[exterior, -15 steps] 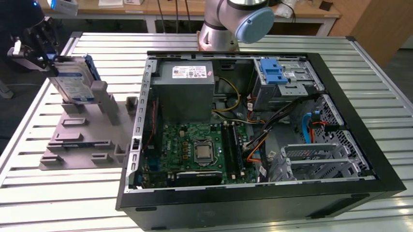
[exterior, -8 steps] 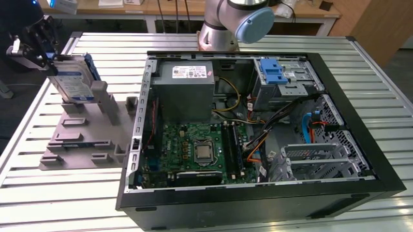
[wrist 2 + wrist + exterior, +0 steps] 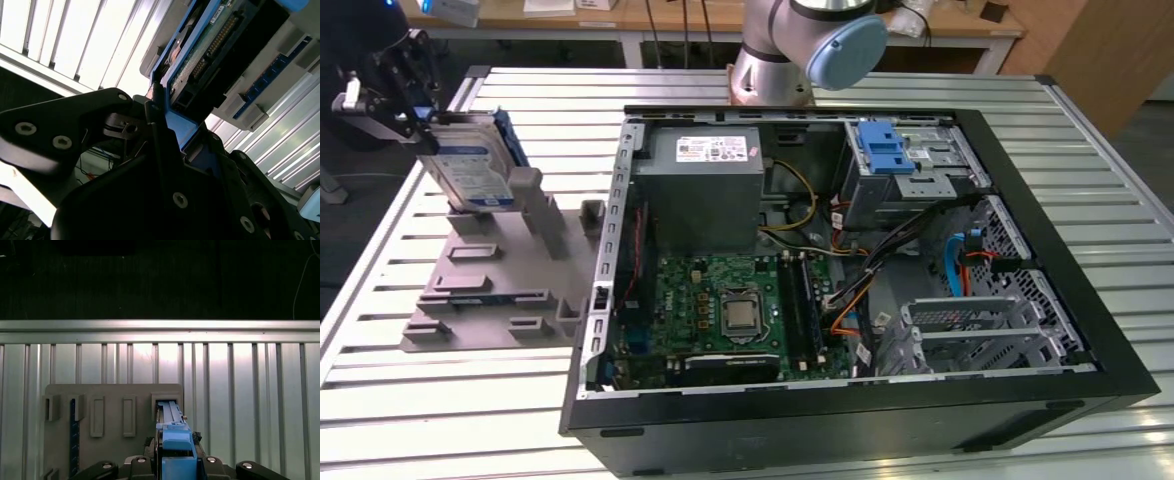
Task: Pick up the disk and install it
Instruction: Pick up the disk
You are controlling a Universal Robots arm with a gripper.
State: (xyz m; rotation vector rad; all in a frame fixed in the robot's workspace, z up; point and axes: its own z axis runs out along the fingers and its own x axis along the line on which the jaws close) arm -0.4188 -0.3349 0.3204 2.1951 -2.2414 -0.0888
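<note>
A: State of the gripper (image 3: 424, 118)?

B: The fingers are closed onto the disk (image 3: 470, 165). Its blue bracket (image 3: 176, 450) is clamped between them at the top edge. The same pinch on the bracket is seen in both wrist views.

A: Where is the disk located?

B: It is stood on edge in the grey holder (image 3: 480, 290), at the holder's end nearest the tabletop's (image 3: 1094, 150) far edge. The holder is set by the tabletop's edge at the exterior view's left. Whether the disk's lower edge is seated in its slot (image 3: 167, 402) or just clear of it cannot be told.

A: Relation of disk to gripper?

B: No offset is seen; the disk is hung straight off the fingertips. Its long axis is judged roughly upright, in line with the gripper's own axis. In the first wrist view it is seen edge-on, running from the fingers toward the slot.

A: And the cage (image 3: 941, 158)?

B: It is found inside the open case (image 3: 854, 425), at the near corner on the exterior view's right. It is well apart from the disk, with the power supply (image 3: 707, 190) between them. The pick is judged in hand; the install is not yet done.
</note>
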